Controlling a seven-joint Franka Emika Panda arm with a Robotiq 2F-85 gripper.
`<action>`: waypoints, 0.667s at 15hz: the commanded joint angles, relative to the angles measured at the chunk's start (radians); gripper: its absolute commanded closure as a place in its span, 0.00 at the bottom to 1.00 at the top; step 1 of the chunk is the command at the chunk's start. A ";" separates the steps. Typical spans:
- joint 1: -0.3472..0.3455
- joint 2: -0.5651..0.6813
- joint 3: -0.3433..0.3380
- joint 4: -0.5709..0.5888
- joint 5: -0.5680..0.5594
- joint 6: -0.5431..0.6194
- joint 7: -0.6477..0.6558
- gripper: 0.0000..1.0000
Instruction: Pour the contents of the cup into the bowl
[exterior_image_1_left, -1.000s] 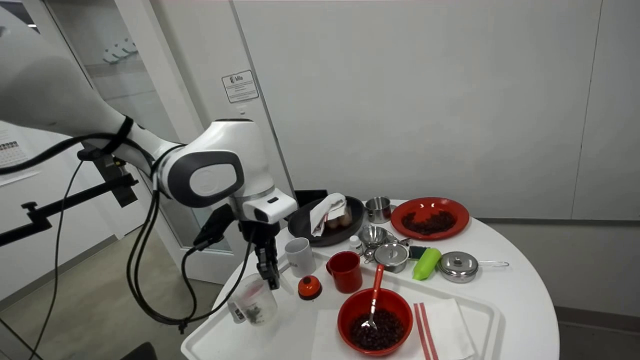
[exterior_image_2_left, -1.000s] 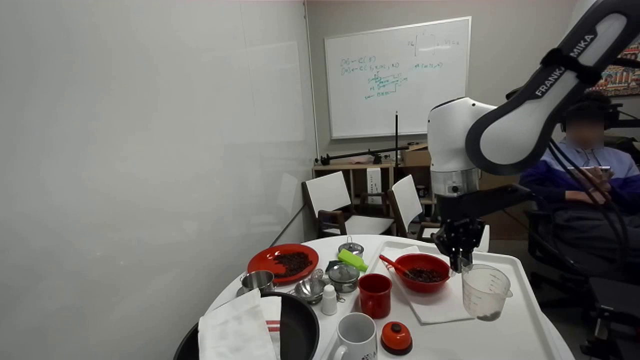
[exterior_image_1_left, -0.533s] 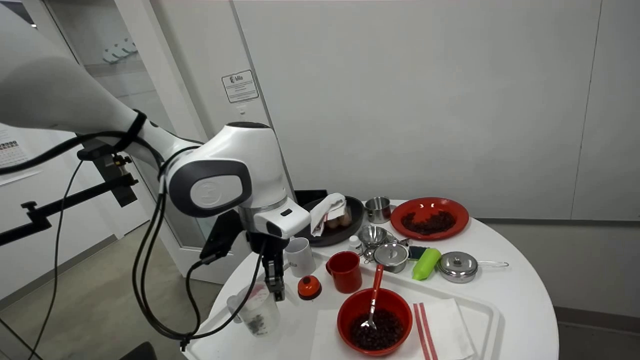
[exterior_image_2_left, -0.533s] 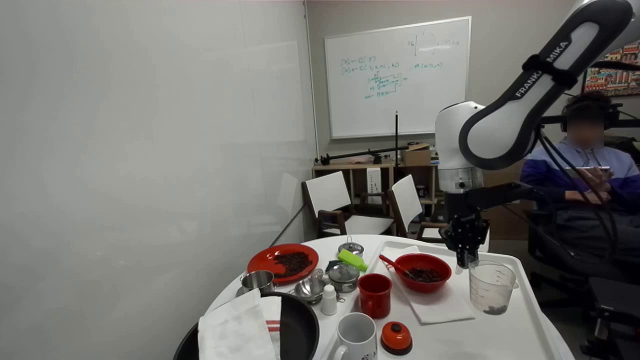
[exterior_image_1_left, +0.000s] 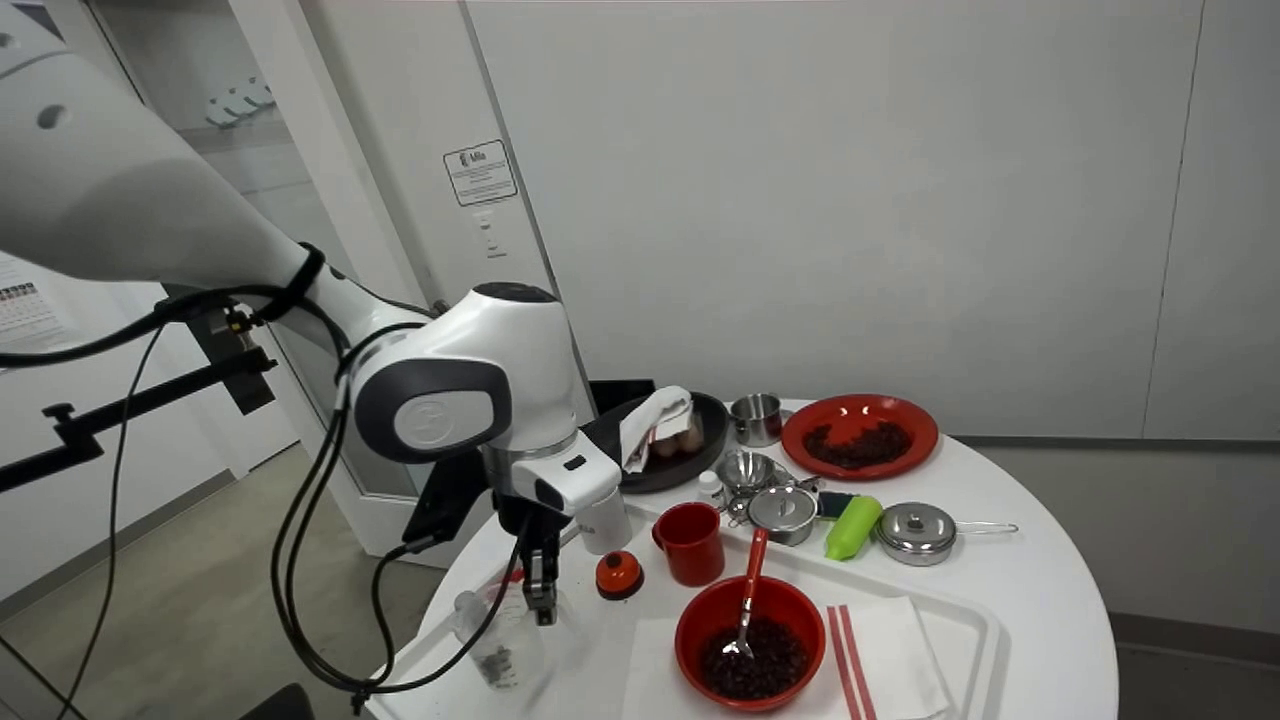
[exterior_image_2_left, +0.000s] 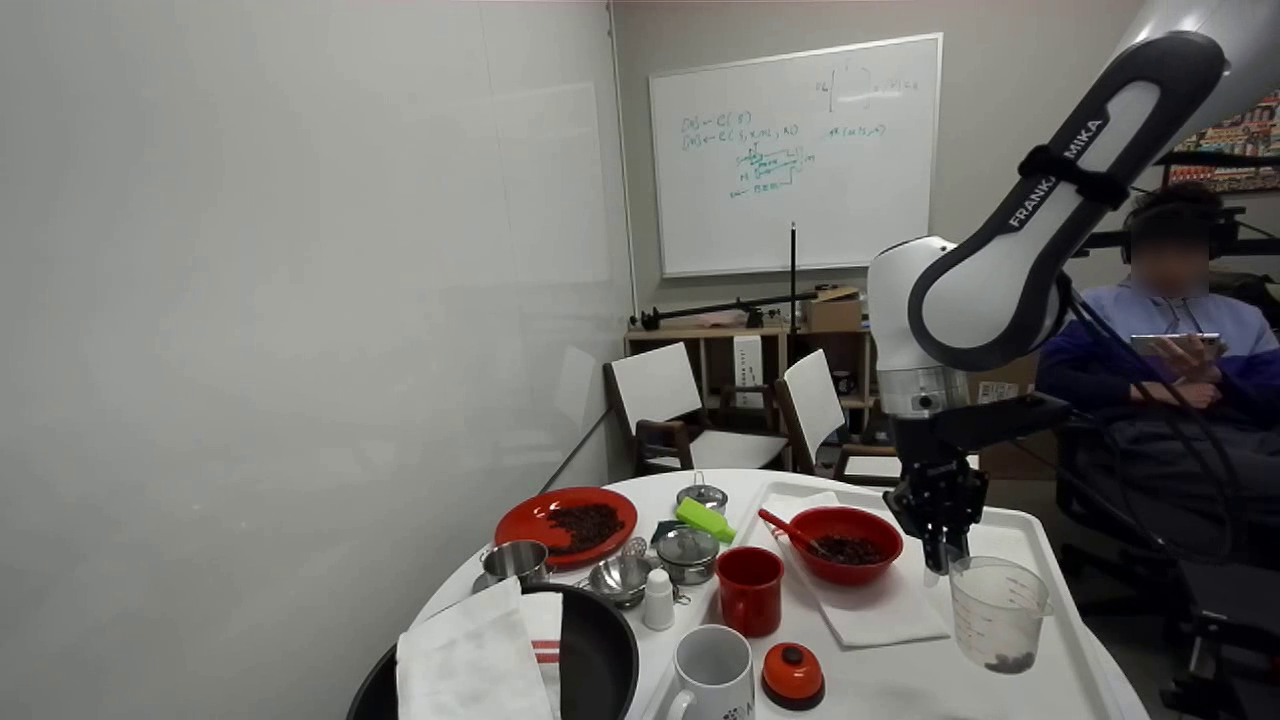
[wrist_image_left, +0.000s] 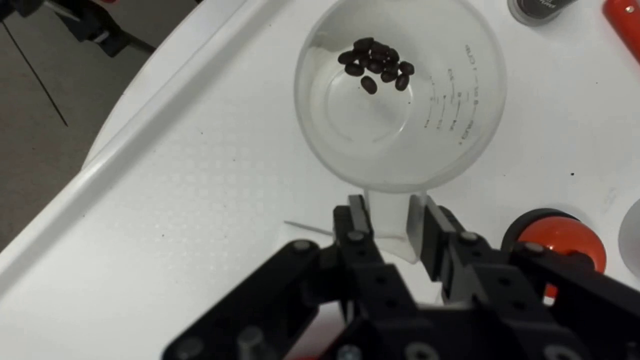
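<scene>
A clear plastic measuring cup (wrist_image_left: 370, 112) holds several dark beans (wrist_image_left: 377, 62), heaped against one side of its bottom. Its handle lies between the fingers of my gripper (wrist_image_left: 392, 215), which is shut on it. In both exterior views the cup (exterior_image_2_left: 1000, 615) hangs slightly tilted over the tray; whether its base touches the tray I cannot tell. The red bowl (exterior_image_2_left: 845, 573) rests on a white napkin, part filled with dark beans, with a red-handled utensil (exterior_image_1_left: 752, 570) leaning in it. In an exterior view the gripper (exterior_image_1_left: 545, 612) is left of the bowl, apart from it.
An orange-red knob-like object (exterior_image_1_left: 618, 574), a red mug (exterior_image_1_left: 690, 550) and a white mug (exterior_image_2_left: 713, 670) stand near the cup. The tray has a raised rim (exterior_image_2_left: 1062, 590). Behind are metal pots (exterior_image_1_left: 785, 512), a black pan (exterior_image_2_left: 600, 650) and a red plate (exterior_image_1_left: 860, 405).
The gripper has shifted sideways and sunk lower, carrying the cup along by its handle. The beans stay in the cup. The bowl and the other objects have not moved.
</scene>
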 joint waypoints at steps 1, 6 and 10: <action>0.031 0.044 -0.022 0.013 0.031 0.022 -0.016 0.93; 0.042 0.105 -0.027 0.021 0.047 0.079 -0.010 0.93; 0.045 0.159 -0.022 0.031 0.076 0.119 -0.011 0.93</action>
